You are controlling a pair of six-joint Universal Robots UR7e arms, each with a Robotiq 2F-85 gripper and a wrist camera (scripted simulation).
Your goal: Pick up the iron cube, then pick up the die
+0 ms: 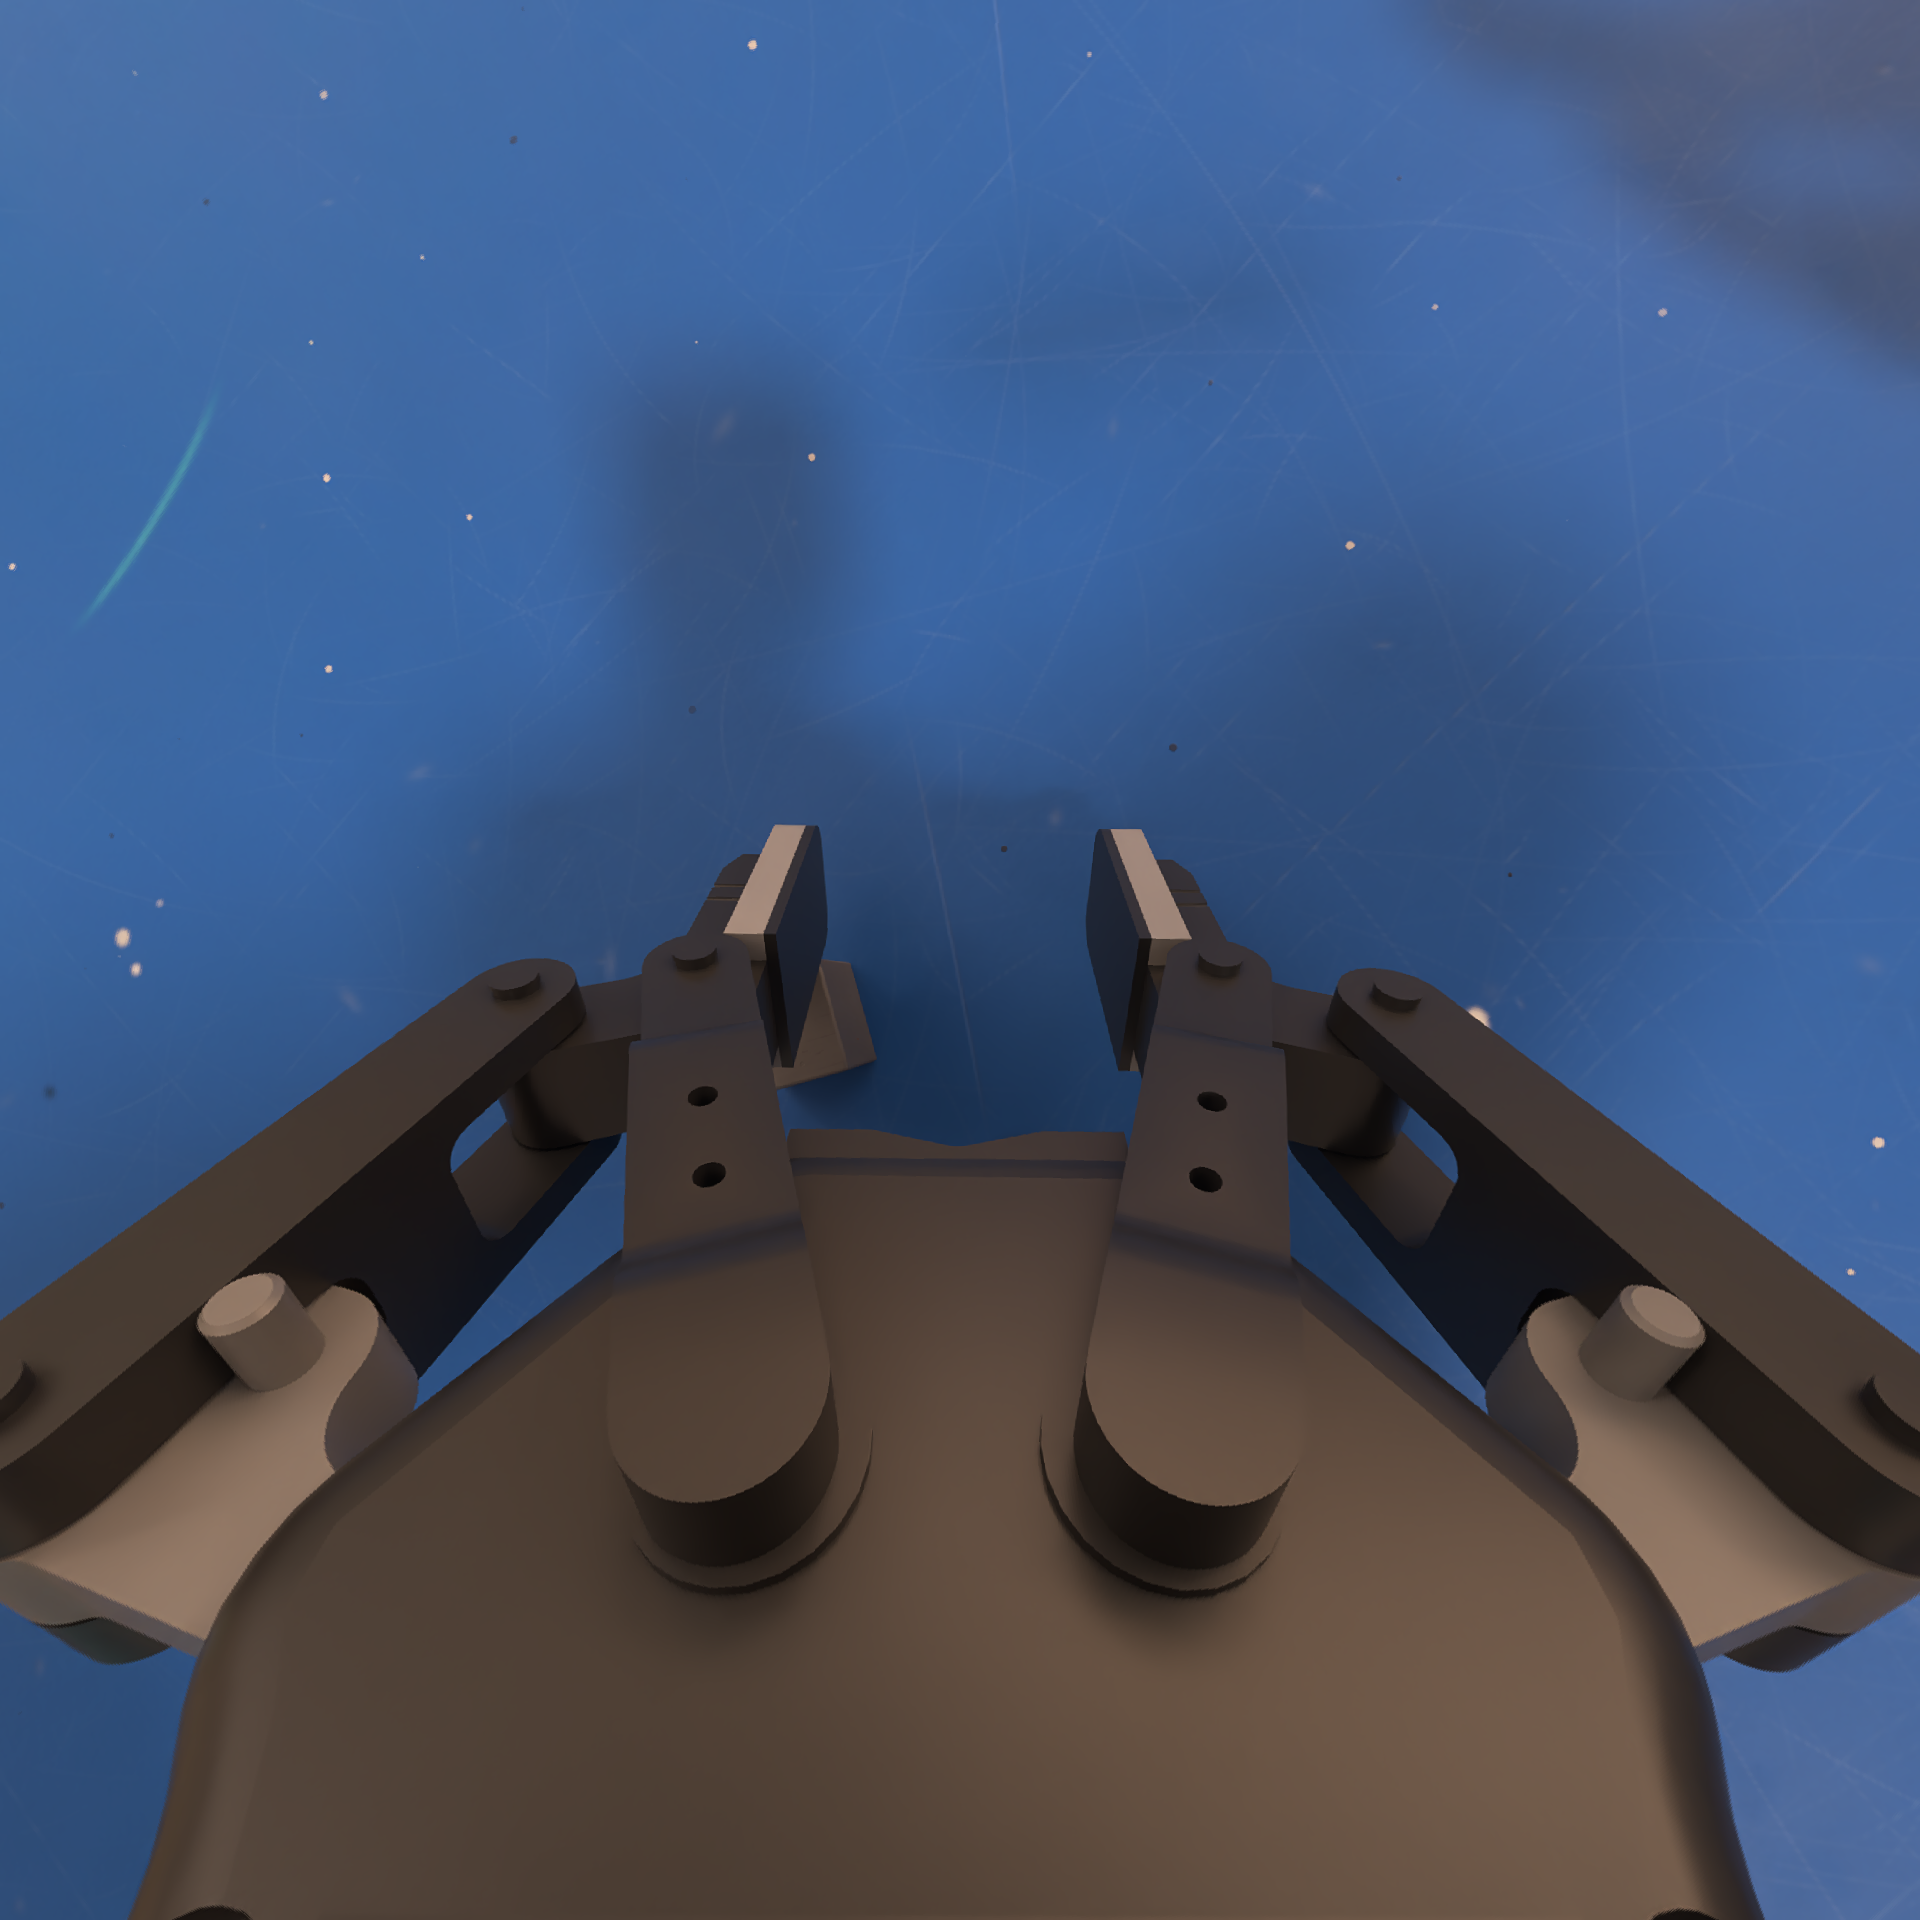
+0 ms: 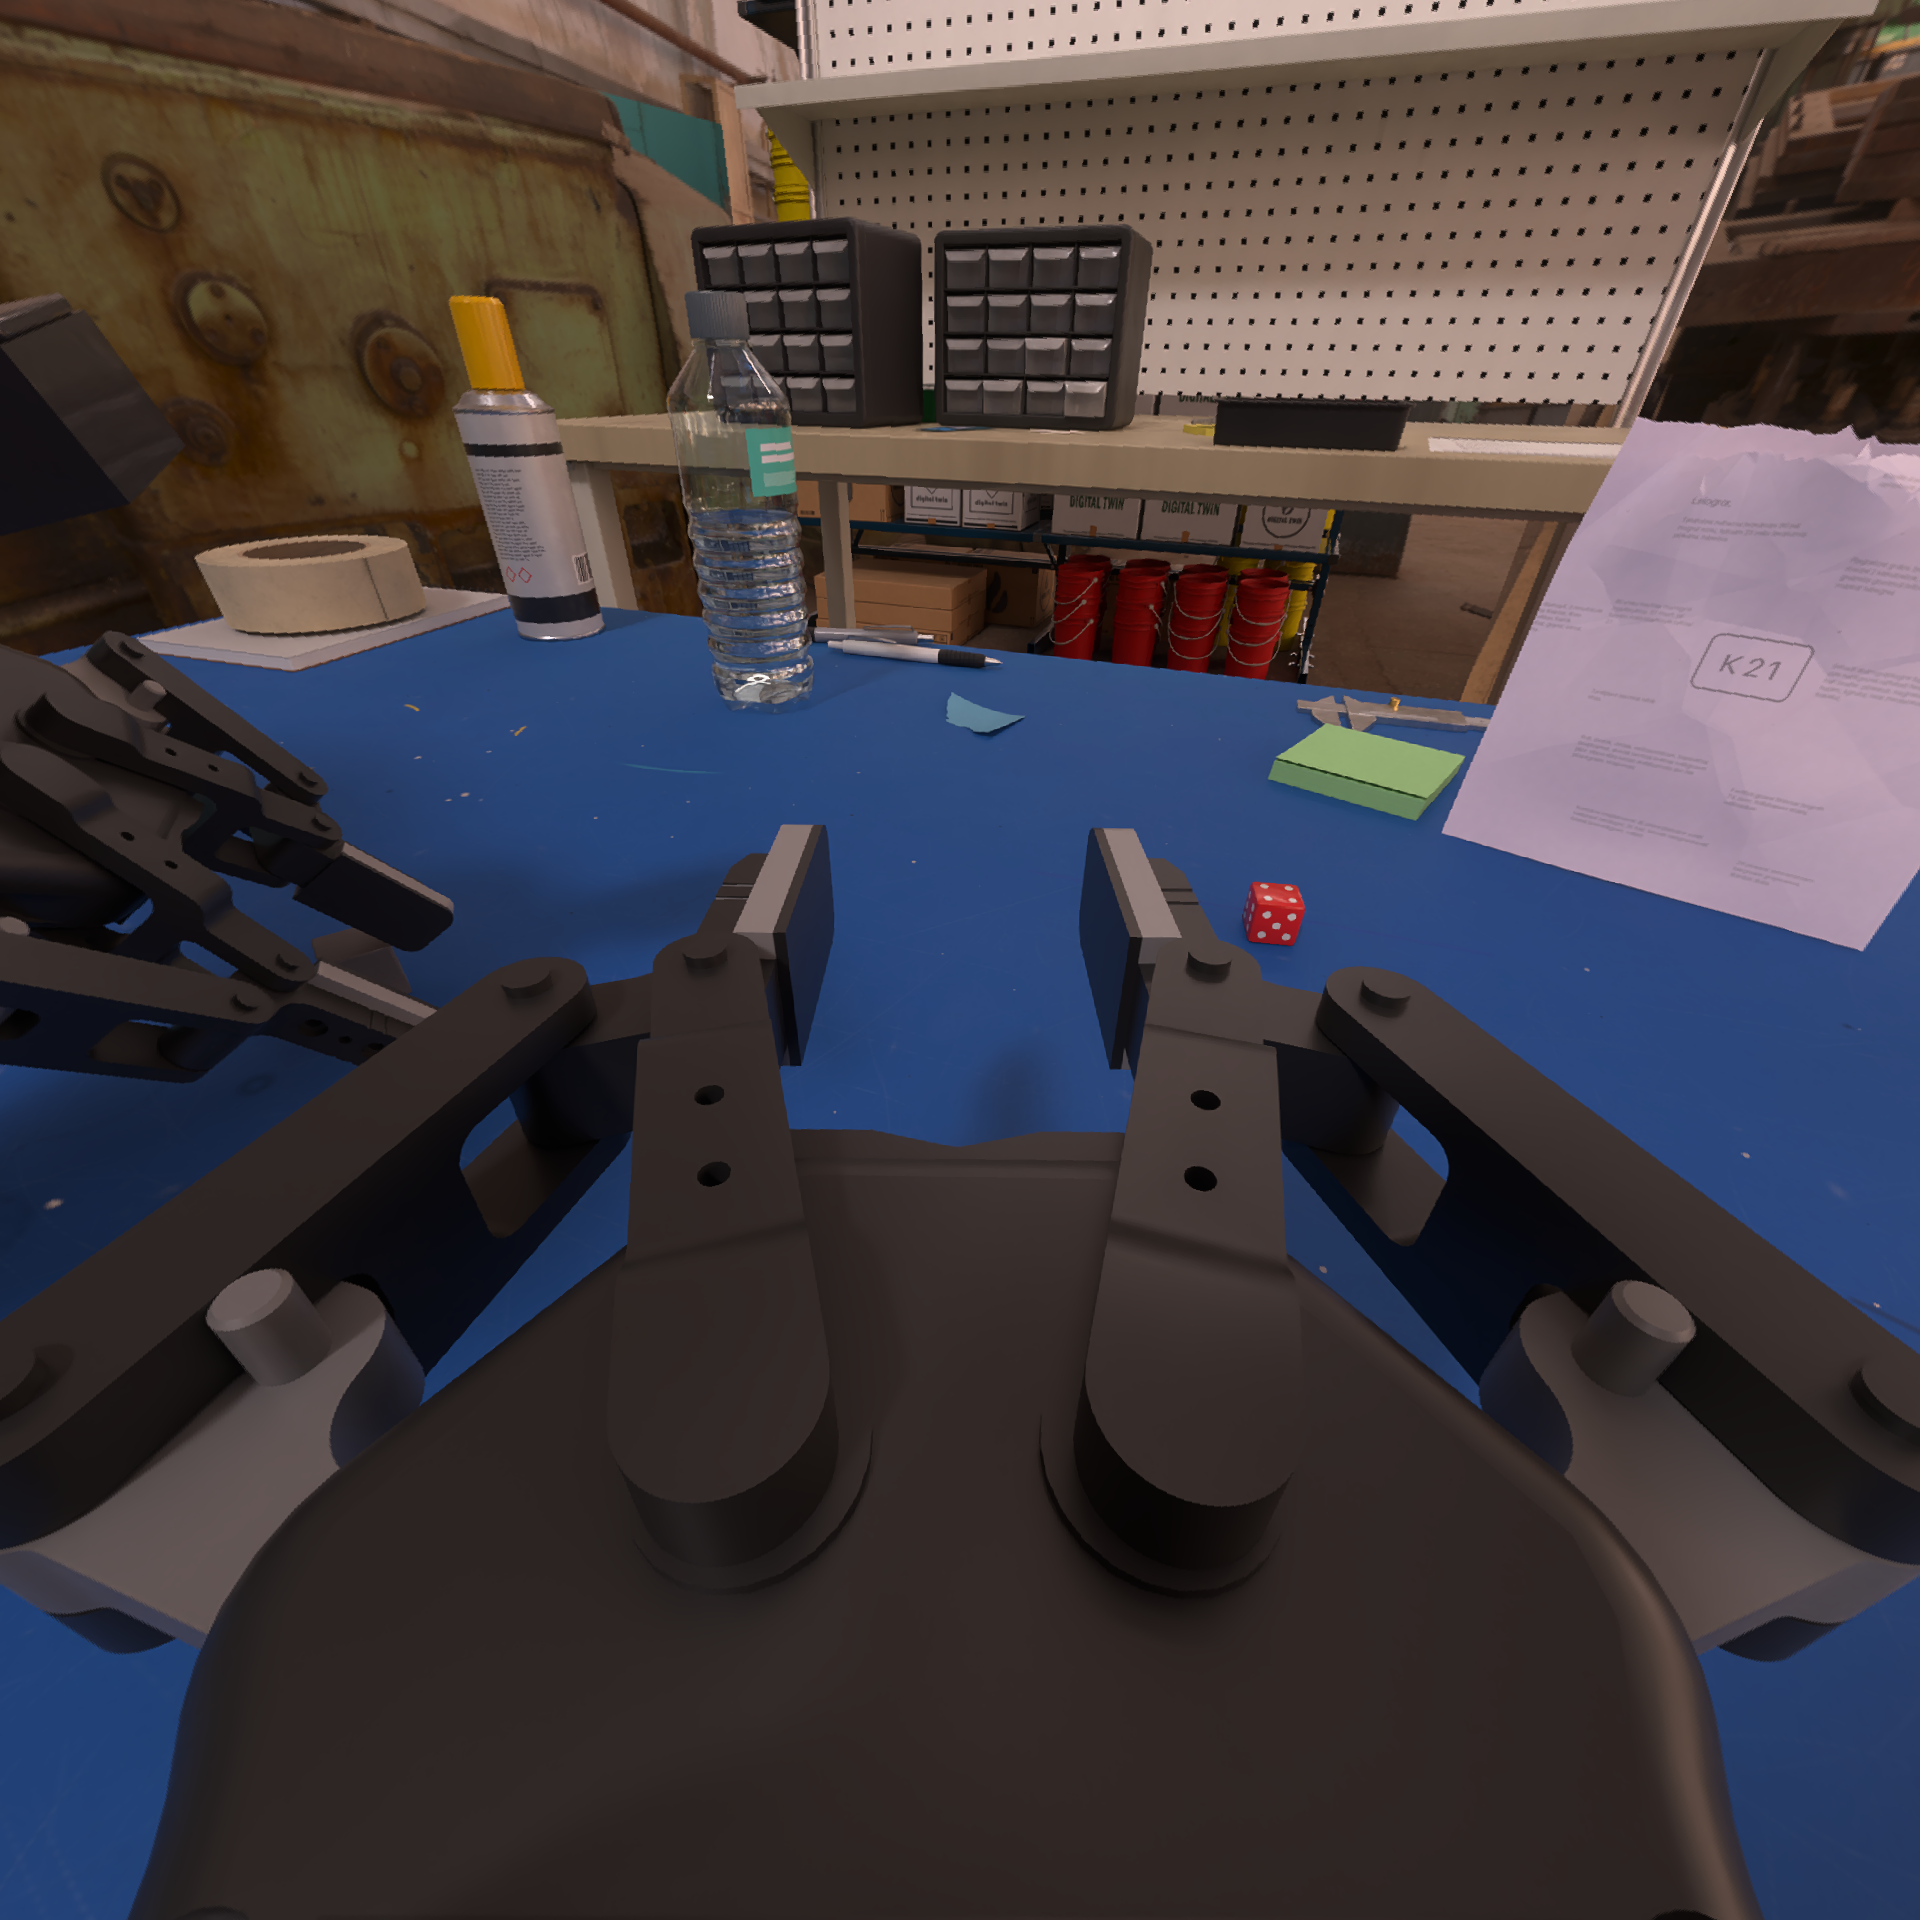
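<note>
A small grey block, the iron cube (image 1: 844,1023), lies on the blue table (image 1: 416,416). It is close against the inner side of my left gripper's (image 1: 956,862) left finger, which partly hides it. The left gripper is open and holds nothing. In the right wrist view the left gripper (image 2: 421,961) is low at the far left, with a grey piece (image 2: 364,954) between its fingers. The red die (image 2: 1273,914) with white pips sits on the table just right of my right gripper (image 2: 956,862), outside its right finger. The right gripper is open and empty.
At the far edge stand a water bottle (image 2: 743,520), a spray can (image 2: 520,488) and a tape roll (image 2: 312,582). A pen (image 2: 914,652), a blue scrap (image 2: 982,715), a green note pad (image 2: 1366,769) and a large paper sheet (image 2: 1704,686) lie right of them.
</note>
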